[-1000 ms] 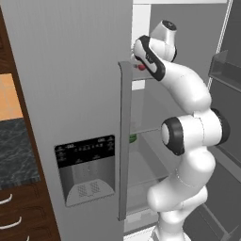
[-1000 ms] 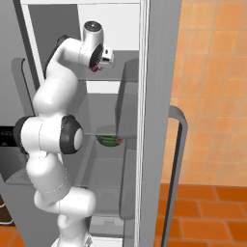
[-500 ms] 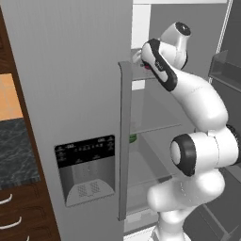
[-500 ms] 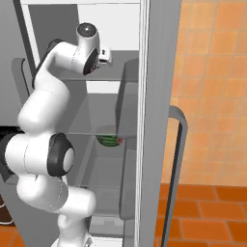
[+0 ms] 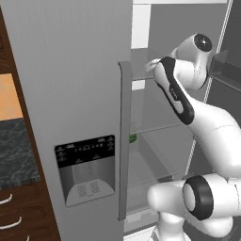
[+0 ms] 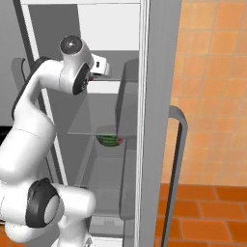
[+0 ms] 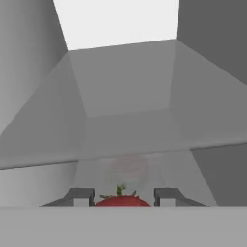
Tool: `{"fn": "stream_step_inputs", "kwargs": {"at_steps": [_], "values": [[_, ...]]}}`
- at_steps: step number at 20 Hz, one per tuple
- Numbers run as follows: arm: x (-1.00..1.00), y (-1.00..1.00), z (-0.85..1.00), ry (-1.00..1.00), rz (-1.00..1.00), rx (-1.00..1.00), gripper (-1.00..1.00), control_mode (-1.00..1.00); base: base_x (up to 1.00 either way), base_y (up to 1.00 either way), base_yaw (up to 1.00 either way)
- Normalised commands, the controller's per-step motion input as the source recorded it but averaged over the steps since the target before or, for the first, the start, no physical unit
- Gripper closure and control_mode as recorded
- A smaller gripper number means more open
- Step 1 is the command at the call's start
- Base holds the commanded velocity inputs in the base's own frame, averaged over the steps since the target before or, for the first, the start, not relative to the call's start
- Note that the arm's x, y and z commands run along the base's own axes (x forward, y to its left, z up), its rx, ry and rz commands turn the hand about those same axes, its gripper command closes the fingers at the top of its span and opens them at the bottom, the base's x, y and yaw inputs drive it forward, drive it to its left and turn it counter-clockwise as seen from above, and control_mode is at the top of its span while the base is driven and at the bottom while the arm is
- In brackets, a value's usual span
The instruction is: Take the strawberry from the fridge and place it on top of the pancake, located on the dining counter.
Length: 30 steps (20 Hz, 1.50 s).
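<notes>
Your pincer (image 7: pixel 123 198) grips the strawberry (image 7: pixel 123 201) at bottom centre, inside the fridge (image 5: pixel 70 94); the way out lies straight back.

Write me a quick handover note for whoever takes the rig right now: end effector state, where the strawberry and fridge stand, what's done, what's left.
End effector: shut on the strawberry, which sits between its fingertips in the hand view.
Fridge: right side open, the arm reaching in at the upper glass shelf. A green item lies below that shelf.
Done: strawberry grasped.
Left: withdraw from the fridge, drive to the dining counter, set the strawberry on the pancake.
</notes>
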Motion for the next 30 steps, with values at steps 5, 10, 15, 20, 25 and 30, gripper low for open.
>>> {"fn": "stream_step_inputs", "kwargs": {"at_steps": [5, 10, 15, 20, 25, 30], "values": [[-1.0, -0.23, -0.03, 0.14, -0.14, 0.0, 1.0, -1.0, 0.0, 0.0, 0.0], [-1.0, -0.04, -0.22, 0.32, -0.15, 0.0, 1.0, -1.0, 0.0, 0.0, 0.0], [-1.0, 0.04, -0.92, 0.1, -0.01, -0.03, 1.0, -1.0, 0.0, 0.0, 0.0], [-0.92, 0.0, -0.9, 0.0, 0.12, -0.07, 1.0, -1.0, 0.0, 0.0, 0.0], [-0.3, 0.01, -0.66, 0.01, 0.15, -0.14, 1.0, -1.0, 0.0, 0.0, 0.0], [0.0, -0.02, -0.13, 0.03, 0.0, -0.04, 1.0, -1.0, 0.0, 0.0, 0.0]]}}
